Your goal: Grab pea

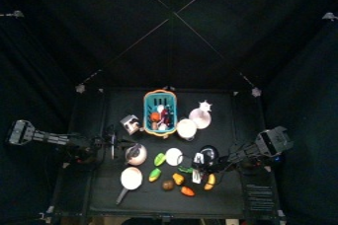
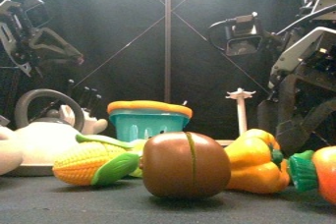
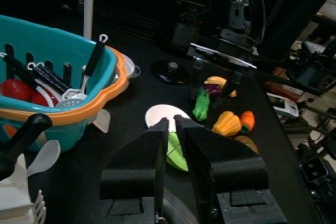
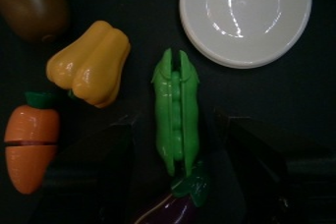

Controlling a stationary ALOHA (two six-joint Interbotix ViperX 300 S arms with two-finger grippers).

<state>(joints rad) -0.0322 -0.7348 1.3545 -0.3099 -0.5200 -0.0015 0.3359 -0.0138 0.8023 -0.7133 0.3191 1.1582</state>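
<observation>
The pea [image 4: 175, 115] is a bright green pod lying flat on the black table, seen in the right wrist view. My right gripper [image 4: 184, 164] hangs over it, open, with one jaw on each side of the pod's near end and not touching it. A white plate [image 4: 250, 17] lies just beyond the pod and a yellow pepper [image 4: 89, 63] lies beside it. My left arm [image 1: 46, 138] rests at the table's left edge, its gripper [image 3: 168, 154] shut and holding nothing. In the top view the right arm [image 1: 251, 150] reaches in from the right.
Close around the pod lie a carrot [image 4: 29, 141], a brown fruit [image 4: 33, 2] and an eggplant [image 4: 168, 208]. A teal basket [image 1: 160, 106] with utensils stands at the back of the table. Corn [image 2: 92, 164] and a kettle [image 2: 46, 135] sit at the front left.
</observation>
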